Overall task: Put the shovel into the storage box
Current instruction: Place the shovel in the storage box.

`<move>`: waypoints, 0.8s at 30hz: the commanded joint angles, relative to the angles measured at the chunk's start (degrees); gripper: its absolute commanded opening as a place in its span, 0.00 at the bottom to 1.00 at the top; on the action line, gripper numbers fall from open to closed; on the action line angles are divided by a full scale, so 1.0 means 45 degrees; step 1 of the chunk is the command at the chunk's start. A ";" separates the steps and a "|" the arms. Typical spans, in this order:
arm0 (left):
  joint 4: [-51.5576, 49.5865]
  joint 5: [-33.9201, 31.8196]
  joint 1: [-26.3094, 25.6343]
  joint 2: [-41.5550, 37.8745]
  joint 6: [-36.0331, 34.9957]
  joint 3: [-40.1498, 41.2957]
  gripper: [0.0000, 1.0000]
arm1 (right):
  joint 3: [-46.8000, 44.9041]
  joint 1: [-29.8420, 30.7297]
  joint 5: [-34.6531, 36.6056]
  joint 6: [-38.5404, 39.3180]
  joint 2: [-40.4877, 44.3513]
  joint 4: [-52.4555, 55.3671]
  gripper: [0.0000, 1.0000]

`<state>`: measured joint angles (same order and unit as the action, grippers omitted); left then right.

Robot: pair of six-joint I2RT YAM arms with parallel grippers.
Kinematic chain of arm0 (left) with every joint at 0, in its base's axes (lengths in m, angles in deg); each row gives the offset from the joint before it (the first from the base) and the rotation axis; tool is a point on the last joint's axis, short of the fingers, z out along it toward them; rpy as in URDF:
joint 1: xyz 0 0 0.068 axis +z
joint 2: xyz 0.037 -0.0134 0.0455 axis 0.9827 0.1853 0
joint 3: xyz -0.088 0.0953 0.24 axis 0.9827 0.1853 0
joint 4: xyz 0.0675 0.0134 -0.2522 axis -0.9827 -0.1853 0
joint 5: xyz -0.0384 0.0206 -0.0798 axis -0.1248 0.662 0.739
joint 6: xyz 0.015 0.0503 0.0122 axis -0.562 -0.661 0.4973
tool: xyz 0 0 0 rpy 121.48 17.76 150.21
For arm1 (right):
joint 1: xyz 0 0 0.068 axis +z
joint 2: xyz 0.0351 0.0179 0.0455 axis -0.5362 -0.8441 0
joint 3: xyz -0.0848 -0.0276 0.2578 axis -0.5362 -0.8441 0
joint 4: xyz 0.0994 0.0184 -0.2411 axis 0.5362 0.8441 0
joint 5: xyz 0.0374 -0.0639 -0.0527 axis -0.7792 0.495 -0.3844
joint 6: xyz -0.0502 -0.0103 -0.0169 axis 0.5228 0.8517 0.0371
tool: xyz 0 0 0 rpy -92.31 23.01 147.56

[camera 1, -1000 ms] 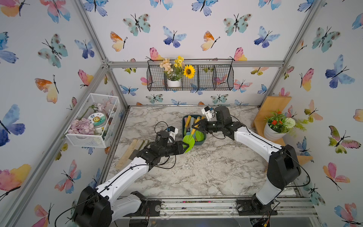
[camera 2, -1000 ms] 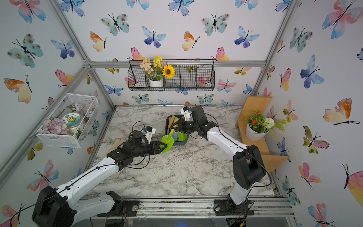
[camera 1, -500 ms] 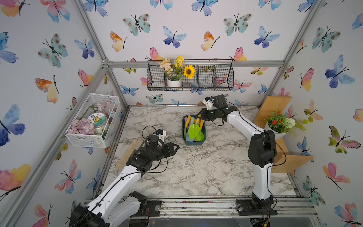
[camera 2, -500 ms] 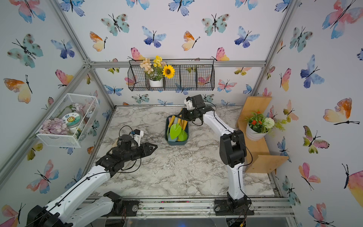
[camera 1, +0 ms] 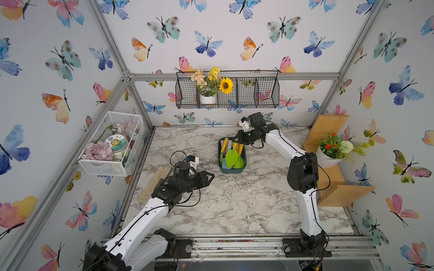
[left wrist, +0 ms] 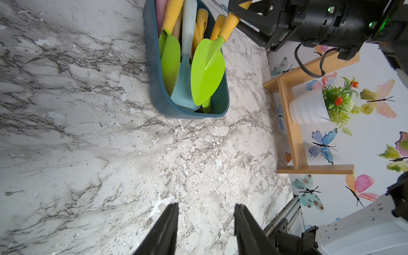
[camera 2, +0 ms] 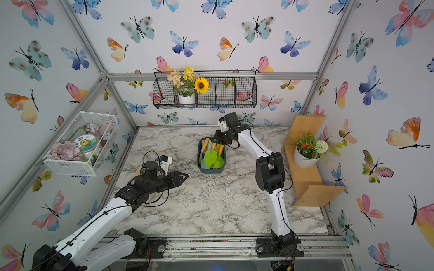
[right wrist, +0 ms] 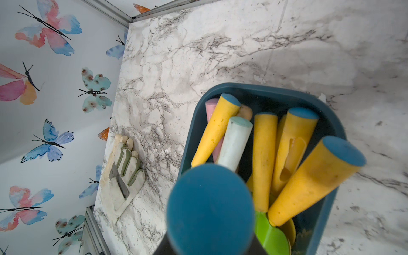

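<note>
**Shovel gripped, blade laid in a crowded box**

The shovel (left wrist: 207, 70), green-bladed and yellow-handled, is gripped at its handle by the right gripper (camera 1: 238, 139), whose jaws are clamped tight on it. The blue cap of the handle fills much of the right wrist view. The blade is laid inside the box (camera 1: 232, 170), on top of other tools (left wrist: 187, 44), and the handle is raised above the box's far end. The box is packed, with yellow, pale blue and pink handles crowded under and beside the shovel.

The left gripper (left wrist: 206, 205) is held partly open and empty over the bare table (camera 1: 234, 206), near the box's near-left corner but apart from it.

A glove (right wrist: 123, 174) is laid at the table's left edge. A basket (camera 1: 103, 167) is hung on the left wall and a rack (camera 1: 265, 93) on the back wall. A shelf (camera 1: 340, 194) bearing a plant (camera 1: 332, 146) is set at the right. All are well clear of the box.
</note>
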<state>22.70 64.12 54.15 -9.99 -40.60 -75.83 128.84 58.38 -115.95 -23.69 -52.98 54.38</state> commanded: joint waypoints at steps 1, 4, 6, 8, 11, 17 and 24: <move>0.0054 0.0082 0.0066 0.0004 0.0009 0.0229 0.47 | 0.0577 0.0072 0.0125 0.0180 -0.0459 0.0268 0.13; 0.0146 0.0155 0.0066 0.0107 0.0062 0.0245 0.47 | 0.1076 0.0111 0.0259 0.0294 -0.0854 0.0563 0.15; 0.0121 0.0199 0.0066 0.0204 0.0043 0.0172 0.47 | 0.1178 0.0131 0.0226 0.0316 -0.1012 0.0588 0.16; 0.0145 0.0184 0.0066 0.0209 0.0036 0.0144 0.47 | 0.1308 0.0168 0.0107 0.0316 -0.1184 0.0642 0.17; 0.0131 0.0179 0.0066 0.0229 0.0057 0.0138 0.47 | 0.1505 0.0227 0.0031 0.0316 -0.1374 0.0714 0.19; 0.0185 0.0179 0.0066 0.0184 0.0167 0.0198 0.47 | 0.1767 0.0248 0.0028 0.0335 -0.1495 0.0762 0.23; 0.0144 0.0140 0.0066 0.0082 0.0218 0.0222 0.47 | 0.1751 0.0267 -0.0138 0.0282 -0.1668 0.0702 0.28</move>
<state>22.79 64.14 54.15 -9.14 -39.86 -75.17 135.29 59.15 -115.99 -22.84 -58.68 57.05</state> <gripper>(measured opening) 0.472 0.273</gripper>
